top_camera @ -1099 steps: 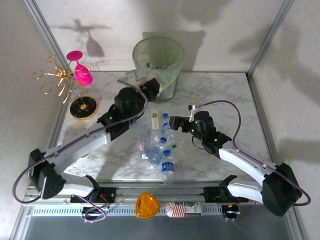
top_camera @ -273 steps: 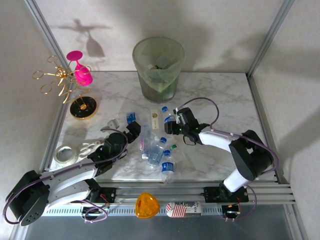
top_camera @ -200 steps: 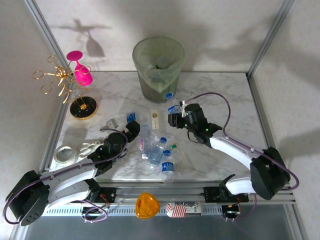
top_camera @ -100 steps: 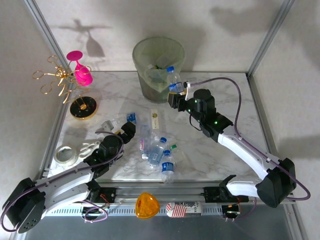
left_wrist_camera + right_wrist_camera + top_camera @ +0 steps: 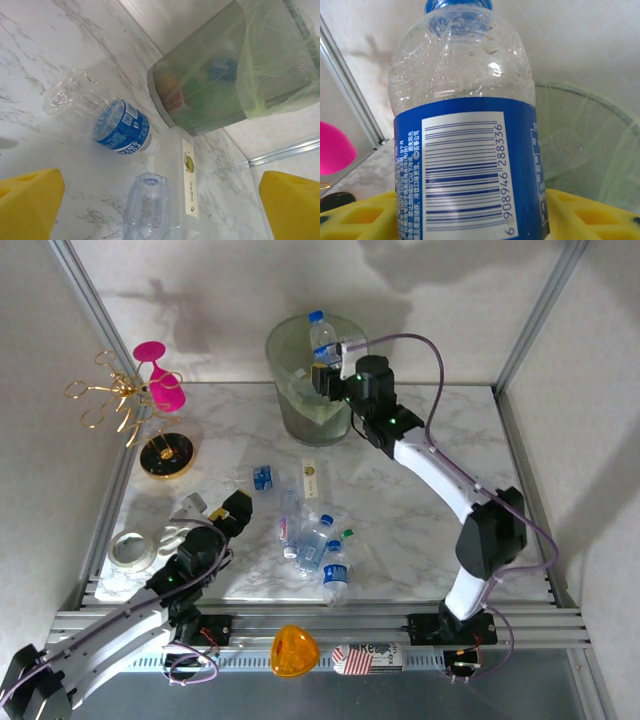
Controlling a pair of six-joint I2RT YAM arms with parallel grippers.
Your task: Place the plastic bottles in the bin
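Right gripper [image 5: 330,373], previously low among the loose bottles [image 5: 315,540], now raised above the open bin [image 5: 298,418], clamped on a clear blue-labelled bottle [image 5: 321,333] held upright, cap up. Left gripper [image 5: 236,510], earlier at the bin's rim, now drawn back low toward its base, jaws wide apart
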